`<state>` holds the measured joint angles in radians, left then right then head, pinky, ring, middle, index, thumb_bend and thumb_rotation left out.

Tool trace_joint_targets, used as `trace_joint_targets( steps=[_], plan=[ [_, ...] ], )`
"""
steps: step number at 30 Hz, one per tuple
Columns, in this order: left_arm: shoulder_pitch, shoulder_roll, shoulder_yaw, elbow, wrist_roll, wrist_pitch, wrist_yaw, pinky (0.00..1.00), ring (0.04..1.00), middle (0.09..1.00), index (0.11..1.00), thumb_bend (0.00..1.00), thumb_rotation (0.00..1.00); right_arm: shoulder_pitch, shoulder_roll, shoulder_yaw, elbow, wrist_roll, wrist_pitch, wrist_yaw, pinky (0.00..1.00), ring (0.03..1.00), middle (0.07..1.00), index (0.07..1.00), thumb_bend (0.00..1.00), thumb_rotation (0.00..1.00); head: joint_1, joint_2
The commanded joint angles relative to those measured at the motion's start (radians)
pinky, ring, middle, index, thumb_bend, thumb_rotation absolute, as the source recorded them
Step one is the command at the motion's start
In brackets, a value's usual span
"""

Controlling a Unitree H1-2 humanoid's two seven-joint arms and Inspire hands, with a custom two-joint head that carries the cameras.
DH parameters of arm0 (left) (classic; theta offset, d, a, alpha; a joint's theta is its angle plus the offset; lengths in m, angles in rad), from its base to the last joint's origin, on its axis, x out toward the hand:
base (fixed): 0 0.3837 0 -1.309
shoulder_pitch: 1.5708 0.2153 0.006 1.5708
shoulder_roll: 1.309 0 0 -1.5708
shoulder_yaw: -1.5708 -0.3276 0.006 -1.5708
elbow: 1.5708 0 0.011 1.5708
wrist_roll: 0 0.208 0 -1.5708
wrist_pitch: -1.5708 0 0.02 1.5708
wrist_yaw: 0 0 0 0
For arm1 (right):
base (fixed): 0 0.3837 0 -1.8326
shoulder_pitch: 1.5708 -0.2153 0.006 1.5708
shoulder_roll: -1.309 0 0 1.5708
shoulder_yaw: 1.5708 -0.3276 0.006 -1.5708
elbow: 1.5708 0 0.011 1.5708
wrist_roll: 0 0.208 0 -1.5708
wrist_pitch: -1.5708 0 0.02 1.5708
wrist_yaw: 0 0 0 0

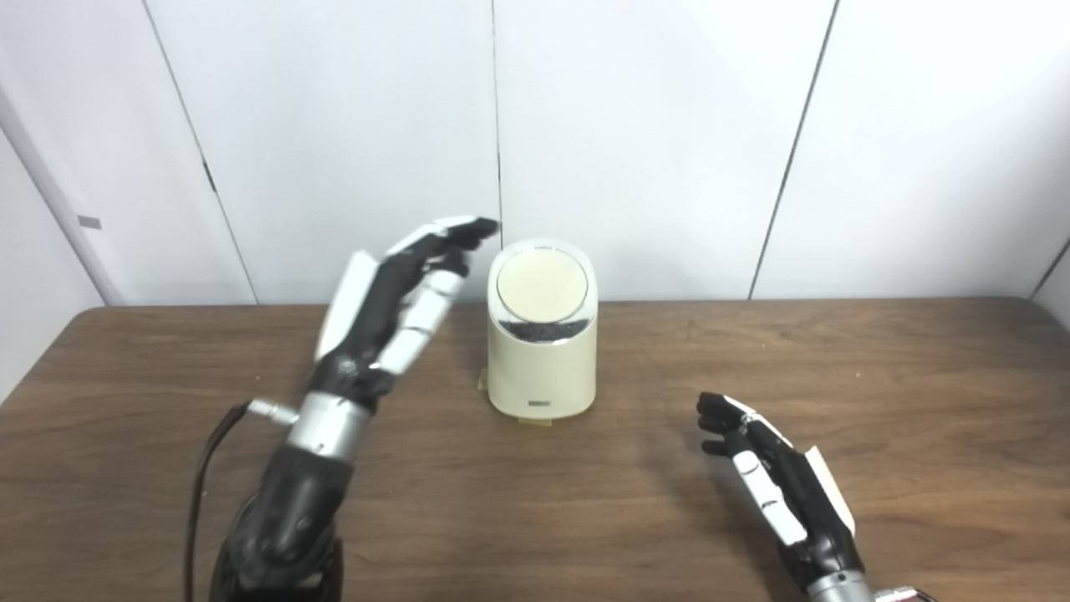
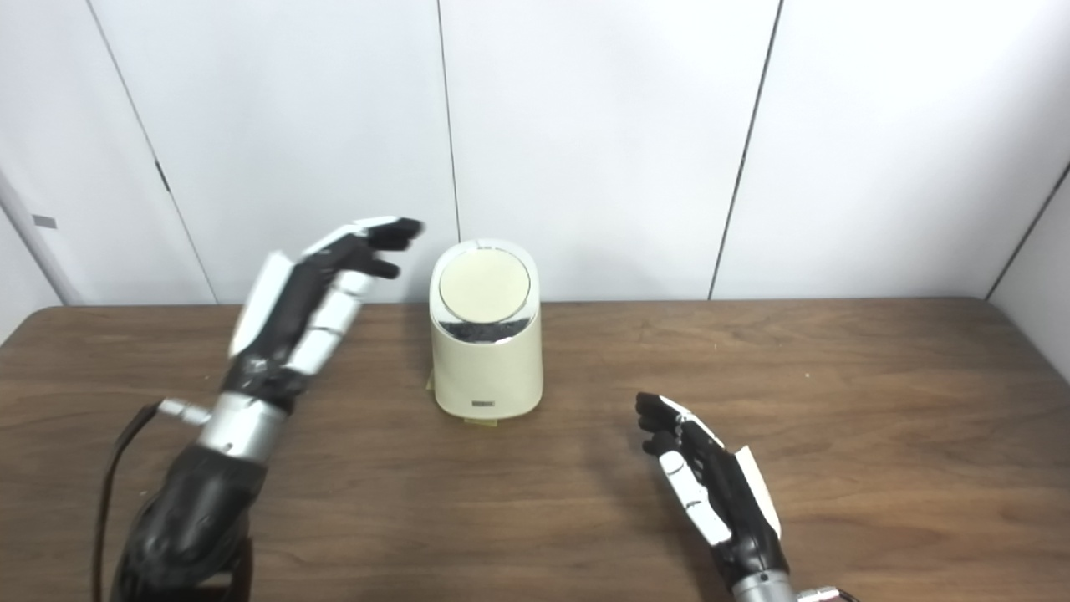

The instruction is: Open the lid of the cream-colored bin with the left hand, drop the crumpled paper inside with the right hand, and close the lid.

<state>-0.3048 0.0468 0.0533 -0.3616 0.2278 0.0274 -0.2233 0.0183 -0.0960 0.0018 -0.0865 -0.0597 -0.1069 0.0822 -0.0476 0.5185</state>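
My left hand, fingers spread and empty, hovers beside the small cream-coloured plastic bin; a sideways brush may topple it.

The bin is cream with a paler round lid, edged below by what may be a dark, speckled band. Both hands are black and white; the table is dark brown woodgrain.

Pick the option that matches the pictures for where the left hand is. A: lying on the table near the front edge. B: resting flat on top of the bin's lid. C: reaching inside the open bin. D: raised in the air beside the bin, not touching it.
D: the left hand is lifted off the table, open, beside the bin, with a gap between them.
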Motion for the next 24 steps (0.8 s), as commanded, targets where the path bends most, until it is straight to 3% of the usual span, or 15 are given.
trace_joint_targets(
  steps=[1,5,10,16,24],
  plan=[
    [0.008,0.007,0.000,-0.025,-0.048,-0.047,0.028,0.69,0.781,0.778,0.769,0.26,1.00,-0.021,0.005,-0.003,0.005,0.016,-0.040,-0.010,0.76,0.839,0.842,0.819,0.19,0.77,-0.003,-0.001],
    [0.093,0.007,-0.003,-0.012,-0.096,-0.067,0.054,0.68,0.780,0.781,0.767,0.21,0.98,-0.019,0.007,-0.004,-0.005,-0.013,-0.035,-0.026,0.76,0.837,0.841,0.820,0.12,0.68,-0.002,0.000],
    [0.187,0.009,0.003,0.037,-0.161,-0.114,0.074,0.72,0.795,0.795,0.777,0.18,0.87,-0.014,0.015,-0.014,-0.013,0.016,-0.041,-0.028,0.80,0.851,0.845,0.823,0.12,0.66,-0.003,0.001],
    [0.272,0.014,0.005,0.092,-0.207,-0.146,0.091,0.76,0.821,0.824,0.804,0.17,0.85,-0.005,0.029,-0.031,-0.023,0.059,-0.044,-0.030,0.82,0.871,0.863,0.842,0.12,0.62,-0.006,0.006],
    [0.331,0.005,0.000,0.144,-0.262,-0.152,0.102,0.79,0.842,0.844,0.836,0.15,0.84,0.009,0.024,-0.037,-0.035,0.051,-0.043,-0.039,0.79,0.859,0.867,0.853,0.16,0.71,-0.009,0.016]
  ],
)
